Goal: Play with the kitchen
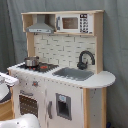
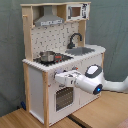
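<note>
The kitchen (image 1: 65, 100) (image 2: 35, 85) is a tall white and light-wood toy with a grey hood (image 1: 40, 26), a black faucet (image 1: 85, 59), a sink (image 1: 75, 74) and a metal pot (image 1: 31, 61) (image 2: 47, 56) on the stovetop. In the second exterior view my white arm (image 2: 92, 80) reaches in from the right. Its gripper (image 2: 56, 78) is right at the kitchen's front panel, just above the windowed oven door (image 2: 62, 99). In the first exterior view only a white part of the arm (image 1: 7, 80) shows at the left edge, level with the knobs.
A grey curtain (image 1: 115, 45) hangs behind the kitchen. The kitchen stands on a wooden surface (image 2: 22, 119). A white rounded shape (image 1: 22, 122) fills the bottom left of the first exterior view.
</note>
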Tool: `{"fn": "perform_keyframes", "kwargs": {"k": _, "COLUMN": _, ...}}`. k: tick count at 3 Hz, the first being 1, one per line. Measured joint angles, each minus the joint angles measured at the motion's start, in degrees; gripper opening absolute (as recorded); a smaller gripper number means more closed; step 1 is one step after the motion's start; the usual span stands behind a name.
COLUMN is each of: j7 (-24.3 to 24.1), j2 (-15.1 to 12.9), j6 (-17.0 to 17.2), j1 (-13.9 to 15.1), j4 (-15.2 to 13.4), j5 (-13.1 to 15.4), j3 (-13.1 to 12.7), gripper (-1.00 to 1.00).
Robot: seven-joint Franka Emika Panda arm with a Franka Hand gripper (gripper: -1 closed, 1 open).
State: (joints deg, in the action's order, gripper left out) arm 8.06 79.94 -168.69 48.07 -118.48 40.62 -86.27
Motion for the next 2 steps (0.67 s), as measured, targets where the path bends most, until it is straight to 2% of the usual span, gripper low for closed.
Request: {"fn": "perform_keyframes", "kwargs": {"k": 2, "j7": 11.2, "j2": 0.0, "j6": -1.0, "j1": 3.2, "j4": 0.5, "j5": 0.0, "j3": -2.0, "gripper": 1.00}}
